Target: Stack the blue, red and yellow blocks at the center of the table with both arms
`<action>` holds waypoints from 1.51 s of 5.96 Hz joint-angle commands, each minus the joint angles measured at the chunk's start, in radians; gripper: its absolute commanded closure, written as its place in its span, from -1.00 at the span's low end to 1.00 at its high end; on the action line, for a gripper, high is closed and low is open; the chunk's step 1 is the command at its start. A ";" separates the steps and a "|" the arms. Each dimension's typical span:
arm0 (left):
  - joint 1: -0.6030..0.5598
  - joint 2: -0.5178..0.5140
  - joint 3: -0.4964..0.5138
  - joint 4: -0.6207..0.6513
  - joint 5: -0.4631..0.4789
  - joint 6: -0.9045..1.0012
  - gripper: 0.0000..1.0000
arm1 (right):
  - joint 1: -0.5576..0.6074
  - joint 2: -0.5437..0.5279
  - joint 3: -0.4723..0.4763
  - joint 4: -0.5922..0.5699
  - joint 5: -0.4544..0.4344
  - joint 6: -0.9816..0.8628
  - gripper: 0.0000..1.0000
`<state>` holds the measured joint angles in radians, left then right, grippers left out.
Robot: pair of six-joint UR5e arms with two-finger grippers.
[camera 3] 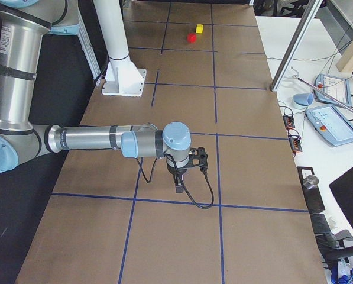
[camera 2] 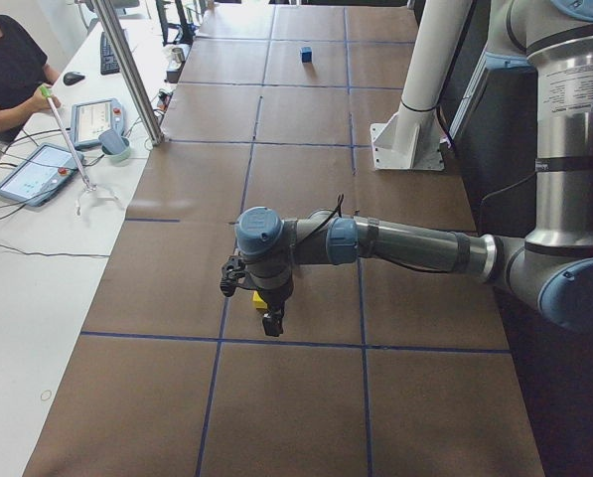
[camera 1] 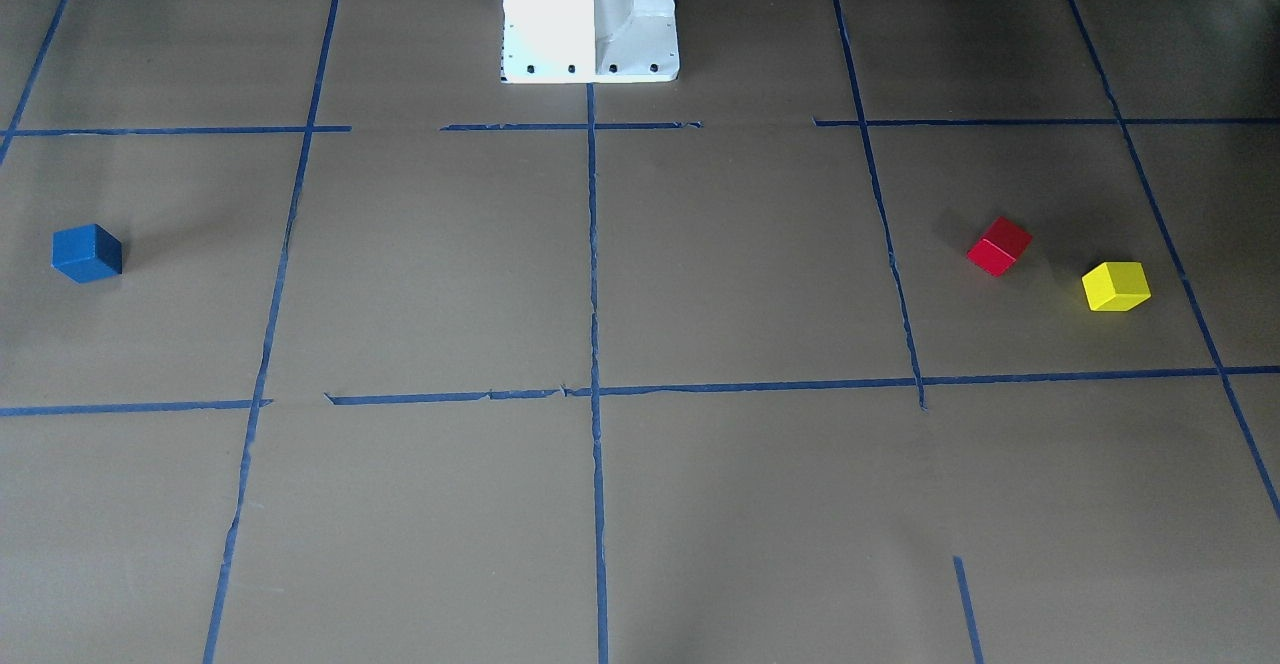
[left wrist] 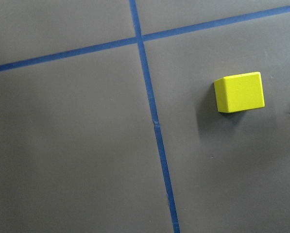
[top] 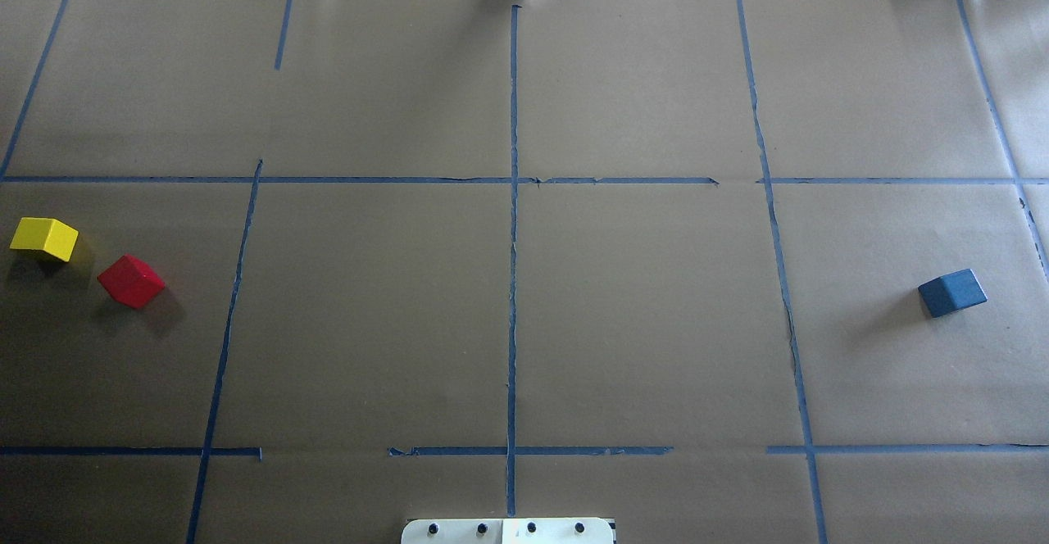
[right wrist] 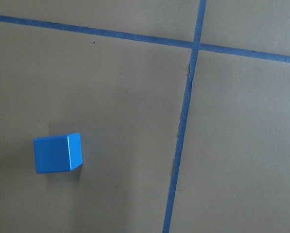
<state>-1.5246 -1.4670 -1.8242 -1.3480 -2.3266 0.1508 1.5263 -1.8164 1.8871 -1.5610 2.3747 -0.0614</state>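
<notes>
1. The left jaws show only in the side view from the robot's left. They hang tips down from the wrist of the left arm, and I cannot tell whether they are released or clenched.
2. In that view the yellow block peeks out just behind them. The left wrist camera looks down on it lying free on the tabletop, to the right of a crossing of blue tape lines.
3. The right jaws show only in the side view from the robot's right, pointing down under the wrist of the right arm. Again I cannot tell how they stand, but they touch nothing.
4. The right wrist camera shows the blue block loose on the tabletop, left of a tape line.
5. The red block lies near the yellow one, apart from it, in the same grid square on the robot's left.
6. The blue block sits alone, well apart, on the robot's right.
7. A white pedestal stands at the robot's edge, on the middle tape line.
</notes>
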 commanded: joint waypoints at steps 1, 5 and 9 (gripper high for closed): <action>0.065 -0.004 -0.020 0.007 0.019 0.000 -1.00 | 0.002 0.000 0.000 0.001 0.001 0.000 -1.00; 0.081 -0.003 -0.021 0.004 0.016 -0.005 -1.00 | -0.001 0.000 -0.028 0.054 0.023 -0.011 -1.00; 0.081 0.000 -0.006 -0.002 -0.051 0.004 -1.00 | -0.098 0.000 -0.032 0.131 0.084 0.004 -1.00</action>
<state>-1.4435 -1.4682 -1.8431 -1.3483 -2.3638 0.1504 1.4749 -1.8164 1.8566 -1.4490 2.4597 -0.0682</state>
